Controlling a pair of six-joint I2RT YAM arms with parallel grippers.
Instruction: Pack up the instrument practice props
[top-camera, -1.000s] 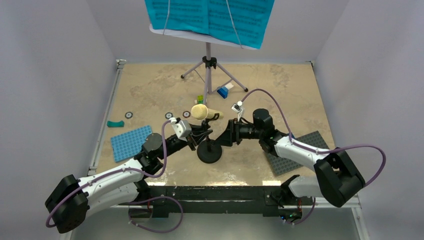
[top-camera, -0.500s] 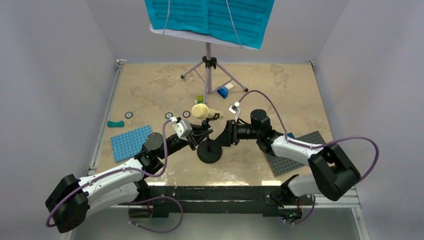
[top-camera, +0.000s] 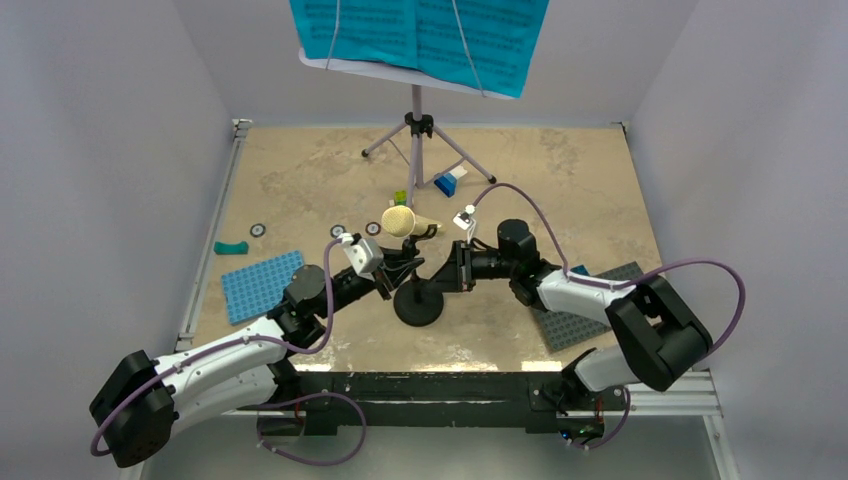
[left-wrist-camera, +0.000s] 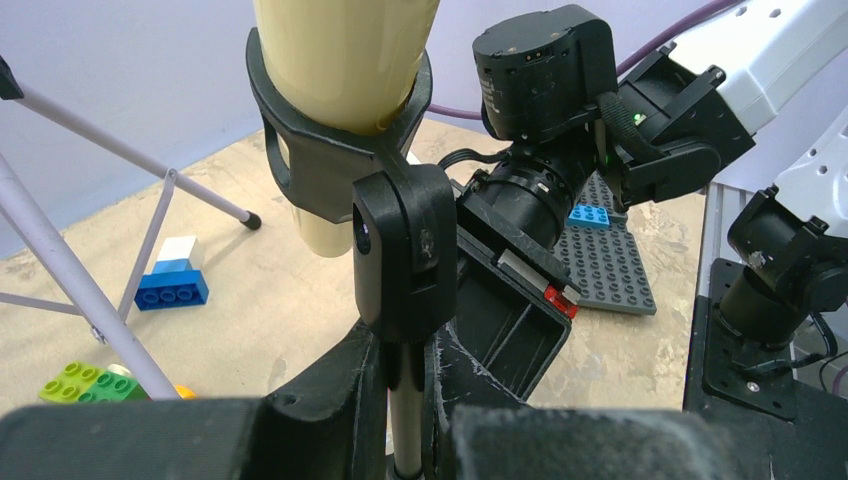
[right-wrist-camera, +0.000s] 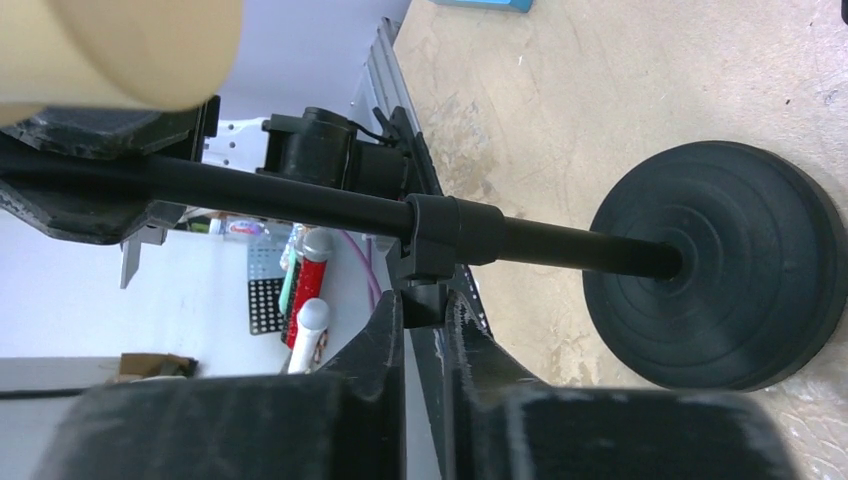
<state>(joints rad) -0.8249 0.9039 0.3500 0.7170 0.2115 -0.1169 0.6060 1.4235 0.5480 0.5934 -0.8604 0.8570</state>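
Observation:
The black mic stand (top-camera: 418, 305) stands upright on its round base (right-wrist-camera: 715, 265) in the middle of the table. It holds the cream microphone (top-camera: 400, 222) in its clip (left-wrist-camera: 340, 150). My left gripper (top-camera: 402, 268) is shut on the stand's pole (left-wrist-camera: 410, 400) just below the clip. From the right, my right gripper (top-camera: 445, 275) is shut on the tab under the pole's collar (right-wrist-camera: 445, 240), fingers (right-wrist-camera: 392, 320) pinching it. At the back, the lavender music stand (top-camera: 400, 72) on its tripod (top-camera: 418, 130) carries the teal pages (top-camera: 420, 35).
A blue baseplate (top-camera: 260, 285) lies at the left and a grey baseplate (top-camera: 590, 310) under my right arm. Blue-and-white bricks (top-camera: 447, 182) and a green brick (top-camera: 400, 197) sit by the tripod. A teal curved piece (top-camera: 231, 247) lies near the left edge.
My right arm has moved slightly at the mic stand and its jaws have closed on the collar tab. The left gripper and the stand have not moved.

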